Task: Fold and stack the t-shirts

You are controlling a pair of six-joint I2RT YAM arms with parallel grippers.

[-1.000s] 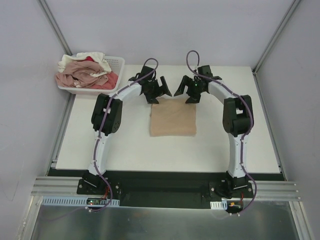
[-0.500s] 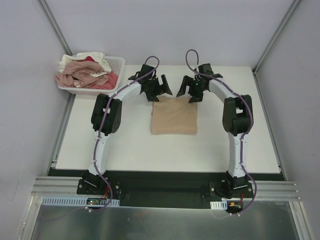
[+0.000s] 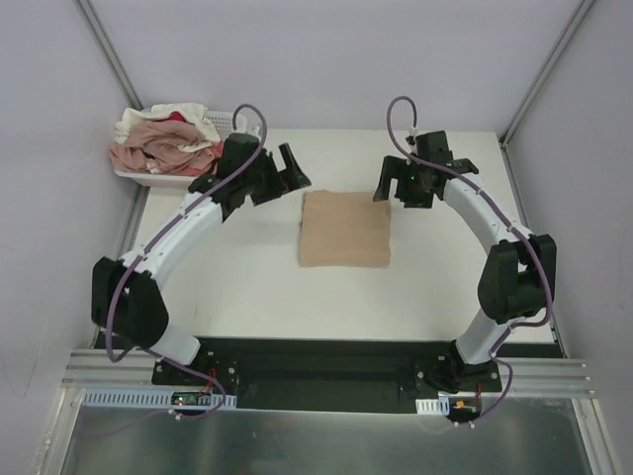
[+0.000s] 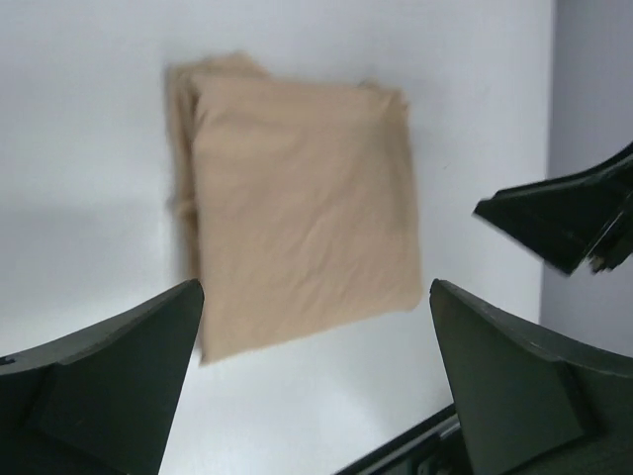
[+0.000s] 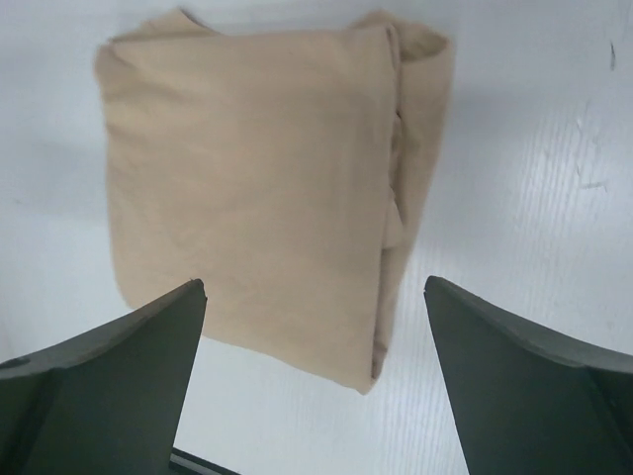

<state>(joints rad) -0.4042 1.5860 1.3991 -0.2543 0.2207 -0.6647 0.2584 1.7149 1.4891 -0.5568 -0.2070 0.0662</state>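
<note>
Left gripper (image 3: 285, 174): jaws are held wide apart, nothing between them. In the left wrist view both fingers (image 4: 109, 386) are seen clear of the cloth and above the table.
Right gripper (image 3: 398, 192): jaws are likewise spread wide and nothing is gripped. In the right wrist view the fingers (image 5: 524, 386) are seen above the table, no cloth touched.
Tan t-shirt (image 3: 344, 230): folded into a compact rectangle and laid flat on the white table (image 3: 247, 287). It is found between the two grippers, to the right of the left gripper and to the left of the right one, slightly nearer the arm bases than both. It is touched by neither.
Fold detail, left wrist view: the tan t-shirt (image 4: 297, 208) is framed between the fingers; layered edges are noted along its left side.
Fold detail, right wrist view: the tan t-shirt (image 5: 247, 168) is framed between the fingers; stacked edges are noted along its right side.
Basket (image 3: 224, 121): a white plastic lattice basket is placed at the far left corner, beyond and to the left of the left gripper, partly hidden by the left arm.
Basket contents: unfolded shirts are heaped inside, a dusty pink t-shirt (image 3: 158, 150) beneath a cream-white t-shirt (image 3: 158, 117); well apart from the right gripper.
Cross view: the right gripper (image 4: 564, 218) is seen at the right edge of the left wrist view.
</note>
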